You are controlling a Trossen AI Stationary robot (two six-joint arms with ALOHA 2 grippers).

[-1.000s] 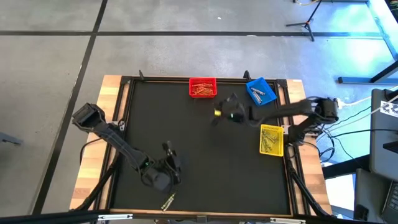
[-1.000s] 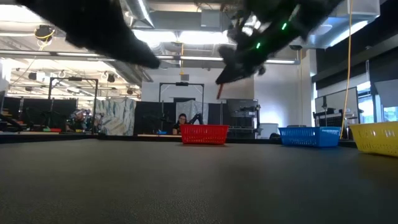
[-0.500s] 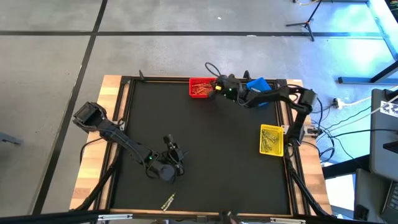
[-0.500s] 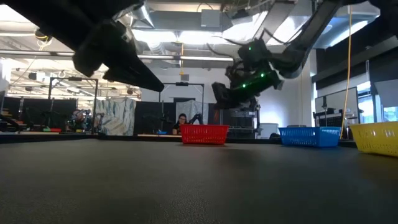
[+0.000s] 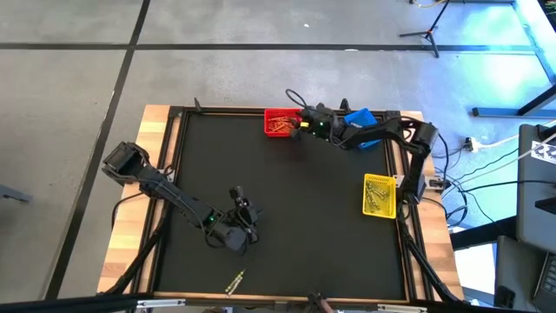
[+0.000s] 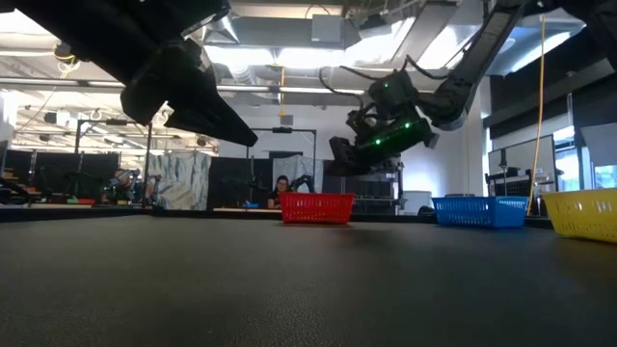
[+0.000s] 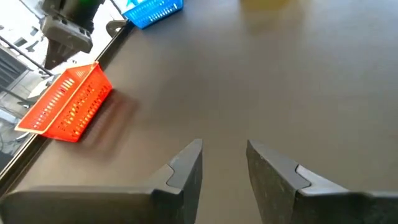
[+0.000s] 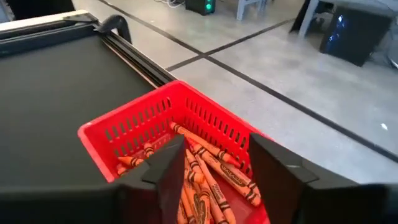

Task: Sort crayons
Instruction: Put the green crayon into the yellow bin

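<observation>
Crayons (image 8: 205, 171) lie heaped lengthwise in the red bin (image 8: 134, 127), under my right gripper (image 8: 211, 168), fingers spread, empty. My left gripper (image 7: 224, 171), fingers parted, hangs over bare mat (image 7: 298, 81).

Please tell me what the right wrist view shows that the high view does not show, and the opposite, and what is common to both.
Only the right wrist view shows the orange crayons one by one, their labels visible, with the open right gripper empty above them. Only the high view shows the blue bin, the yellow bin, a few loose crayons at the mat's near edge, and the left gripper over bare mat. Both show the red bin at the mat's far edge.
</observation>
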